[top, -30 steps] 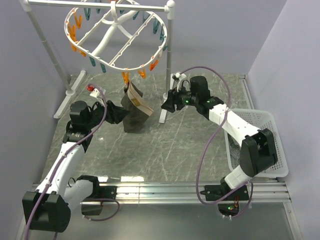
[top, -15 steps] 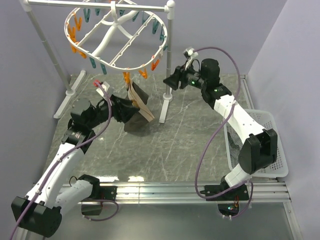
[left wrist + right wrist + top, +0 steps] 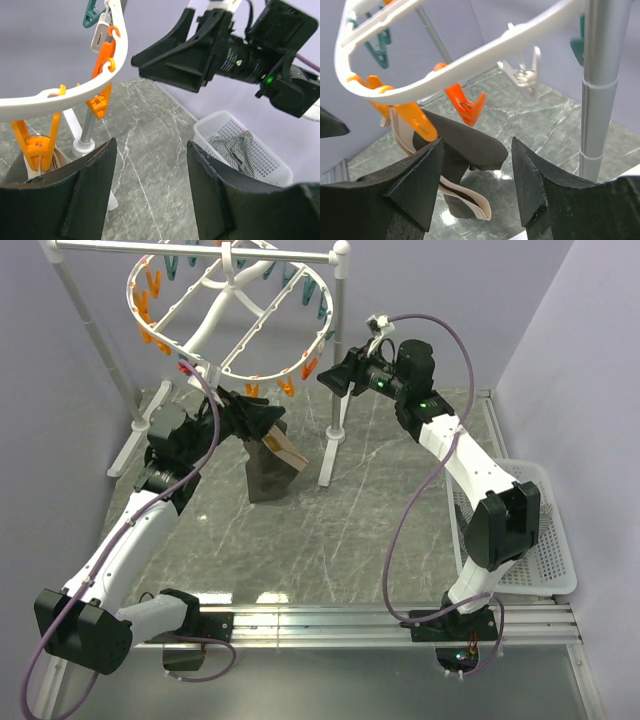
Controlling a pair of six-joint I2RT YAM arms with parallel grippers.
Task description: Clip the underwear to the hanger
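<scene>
left claw [image 3: 150,150] and right claw [image 3: 477,145] open, empty, near hanger [image 3: 485,52]

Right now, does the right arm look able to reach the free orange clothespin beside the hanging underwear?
Probably yes. The orange clothespin hangs ahead of its open jaws, with nothing between; the underwear sits lower, and the pole is off to one side.

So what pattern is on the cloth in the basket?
Grey and white stripes. The cloth in the white basket shows best in the left wrist view.
</scene>
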